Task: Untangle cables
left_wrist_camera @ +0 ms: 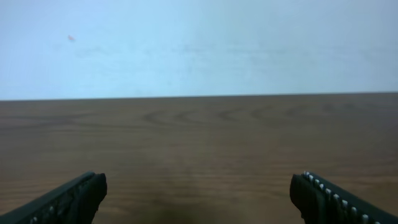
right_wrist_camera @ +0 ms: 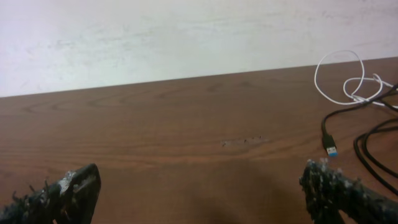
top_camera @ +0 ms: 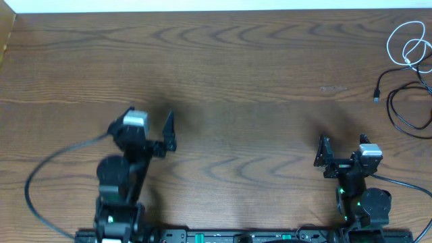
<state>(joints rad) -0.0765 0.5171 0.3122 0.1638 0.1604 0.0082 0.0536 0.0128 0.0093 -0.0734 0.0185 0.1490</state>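
Note:
The white cable (top_camera: 389,42) lies in loops at the table's far right corner. The black cable (top_camera: 392,111) curves just in front of it, its plug end (top_camera: 377,96) pointing toward me. The two cords cross near the right edge. In the right wrist view the white cable (right_wrist_camera: 317,79) and the black cable (right_wrist_camera: 360,146) with its plug (right_wrist_camera: 329,144) lie ahead to the right. My right gripper (top_camera: 344,154) (right_wrist_camera: 199,193) is open and empty, short of the cables and to their left. My left gripper (top_camera: 150,128) (left_wrist_camera: 199,196) is open and empty over bare wood, far left of them.
The brown wooden table (top_camera: 236,74) ends at a pale wall at the back. Thick black wires run from the arm bases at the front left (top_camera: 40,175) and front right. The cables run off the table's right edge.

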